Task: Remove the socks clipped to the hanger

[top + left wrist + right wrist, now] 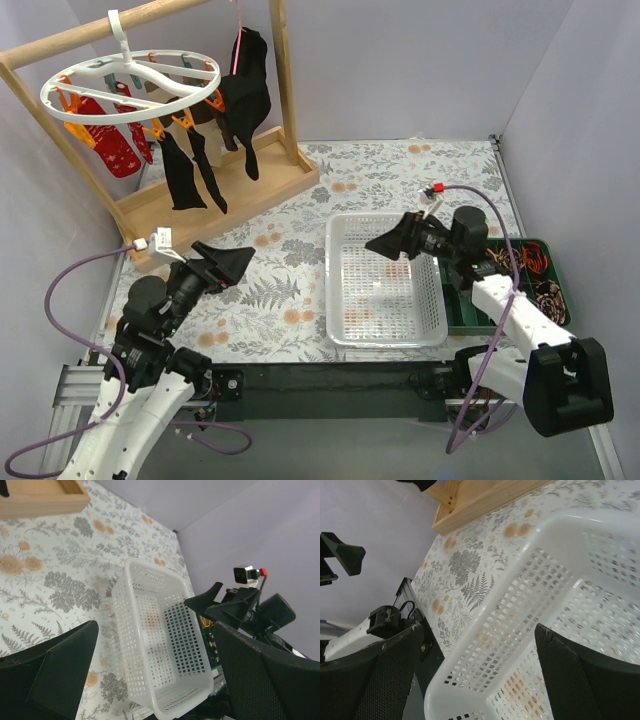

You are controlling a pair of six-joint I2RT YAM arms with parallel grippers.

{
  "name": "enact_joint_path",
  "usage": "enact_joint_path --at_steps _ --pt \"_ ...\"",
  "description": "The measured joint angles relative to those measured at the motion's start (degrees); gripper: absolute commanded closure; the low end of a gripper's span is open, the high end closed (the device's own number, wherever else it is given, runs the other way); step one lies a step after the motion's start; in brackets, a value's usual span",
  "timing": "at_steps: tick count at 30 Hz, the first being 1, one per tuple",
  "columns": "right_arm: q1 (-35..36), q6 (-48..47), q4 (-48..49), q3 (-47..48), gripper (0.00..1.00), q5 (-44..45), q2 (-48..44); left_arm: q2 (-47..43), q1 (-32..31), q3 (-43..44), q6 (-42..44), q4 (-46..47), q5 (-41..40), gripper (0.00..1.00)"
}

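As all the socks (pixel 186 178) hang clipped under the hanger (pixel 130 85) at the far left, no removal is begun. The left tool (pixel 235 263) and right tool (pixel 385 243) are spread wide and empty, near the white basket (pixel 333 290). Next, I judge, the left one must rise to a sock.

hanger (pixel 130 85) on rack (pixel 215 190) rear-left | socks (pixel 190 170) clipped beneath | basket (pixel 385 280) front-right
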Motion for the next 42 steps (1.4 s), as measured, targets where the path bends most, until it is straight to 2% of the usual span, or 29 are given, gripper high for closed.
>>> enact_joint_path --at_steps 5,9,12,17,20,25,32,35,42 --pt "12.50 -4.74 -2.10 10.45 0.04 7.02 6.45 -6.97 0.02 0.37 2.12 -0.90 -0.24 0.02" --pt "22.80 -9.73 -3.02 19.23 0.04 13.84 12.59 -6.69 0.00 4.90 3.85 -4.13 -3.45 0.04" --pt "28.57 -14.34 -3.39 26.91 0.05 18.84 18.71 -2.12 0.02 12.68 4.90 -7.32 -8.00 0.08" --pt "36.24 -22.53 -2.86 40.59 0.09 26.25 30.25 12.26 0.02 30.21 6.43 -10.82 -16.87 0.17" --pt "39.32 -26.18 -1.27 47.25 0.12 29.11 36.61 20.39 0.04 39.56 6.29 -13.33 -19.89 0.29" --pt "42.49 -30.03 1.53 57.64 0.13 32.39 46.80 29.81 0.04 50.18 5.11 -16.48 -22.40 0.31" --pt "45.94 -35.26 3.28 68.63 0.14 38.62 56.41 33.59 0.04 56.35 4.68 -20.94 -24.02 0.31" --pt "47.08 -37.07 4.31 72.48 0.18 42.03 59.41 35.06 0.04 59.80 4.37 -22.27 -24.98 0.31" --pt "47.89 -39.08 5.51 78.60 0.35 49.05 64.35 34.60 0.04 60.19 3.78 -22.86 -25.90 0.32"
